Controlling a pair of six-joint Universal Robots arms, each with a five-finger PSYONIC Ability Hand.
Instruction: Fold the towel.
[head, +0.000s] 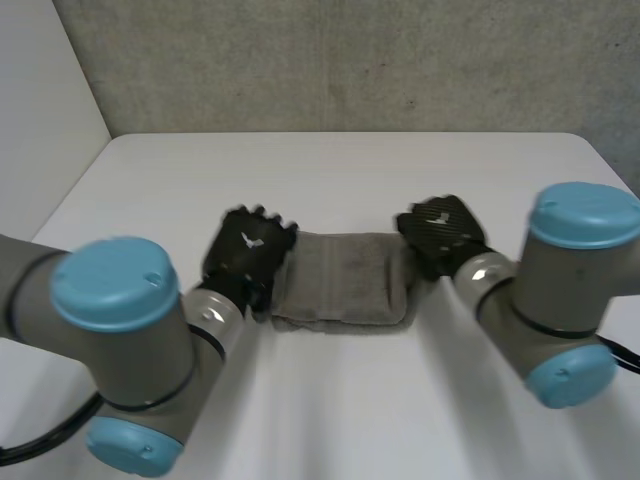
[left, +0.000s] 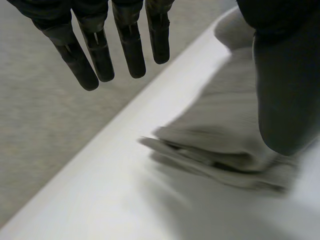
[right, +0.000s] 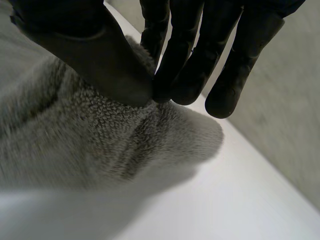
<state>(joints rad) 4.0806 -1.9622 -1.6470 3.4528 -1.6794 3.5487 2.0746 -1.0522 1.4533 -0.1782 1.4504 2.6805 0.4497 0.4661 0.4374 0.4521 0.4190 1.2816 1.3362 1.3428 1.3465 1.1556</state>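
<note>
Item: towel (head: 345, 285), grey terry with a looped pile, soft and thick. It is already folded into a compact oblong of several layers, with stacked edges showing at its left end.

Position: middle of the bench (head: 330, 170), well clear of the back edge.

Long axis: side to side, with a hand at each short end.

At the left short end: left hand (head: 248, 250). The fingers (left: 131, 50) are straight and spread, clear of the cloth, and the thumb (left: 280, 90) lies over the top layer. Nothing is gripped.

At the right short end: right hand (head: 440, 232). The fingers (right: 182, 60) and thumb (right: 100, 60) are closed together, pinching a raised ridge of pile.

Judgement: the right hand looks better placed to carry its end across towards the left. The thick, limp cloth may sag or spring open.

Bench: white, smooth, matt.
</note>
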